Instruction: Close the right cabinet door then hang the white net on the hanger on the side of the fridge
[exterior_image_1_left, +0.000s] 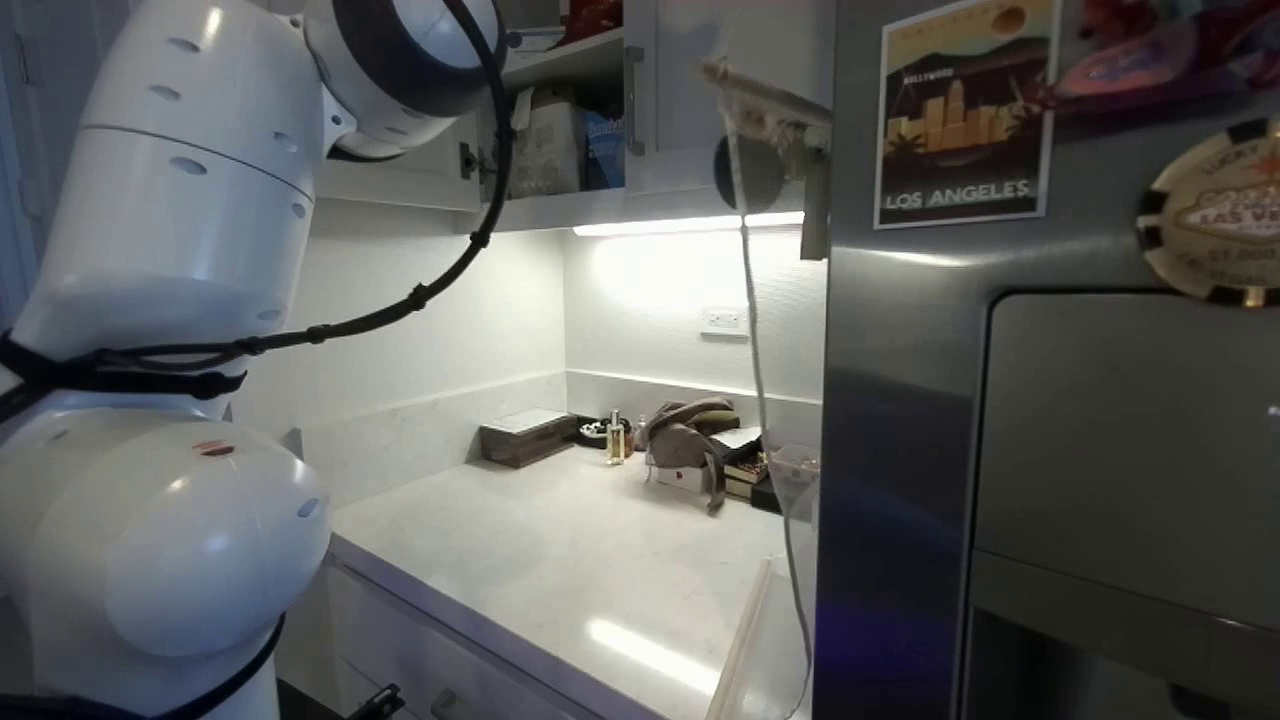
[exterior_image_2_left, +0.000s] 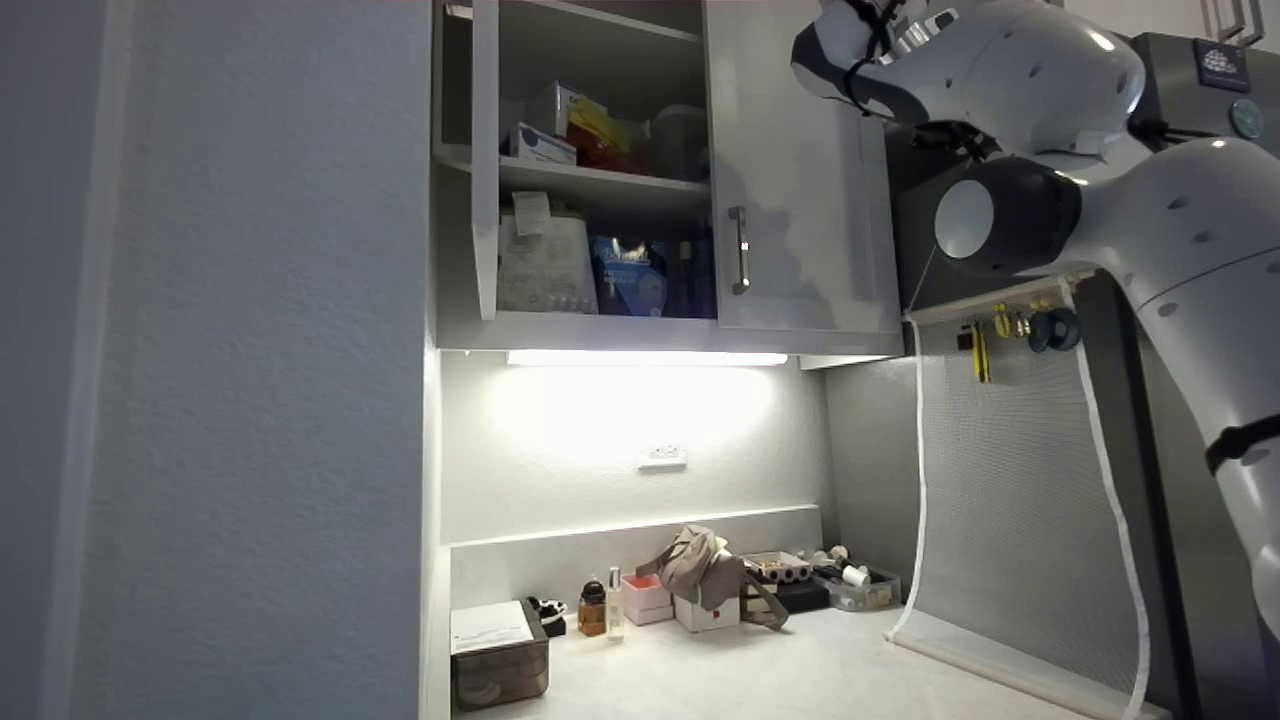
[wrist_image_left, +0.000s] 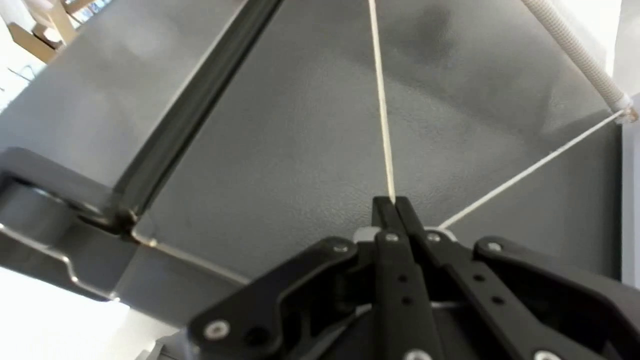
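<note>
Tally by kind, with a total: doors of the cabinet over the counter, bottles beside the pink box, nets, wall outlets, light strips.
Left door and right door: 2 doors
Amber bottle and clear bottle: 2 bottles
Net: 1
Outlet: 1
Light strip: 1
Total: 7

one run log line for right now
fingers: shut on cord | white net: hanging beside fridge | right cabinet door: closed | left door: open

White arm (exterior_image_1_left: 190, 240), black cable (exterior_image_1_left: 420, 296)
</note>
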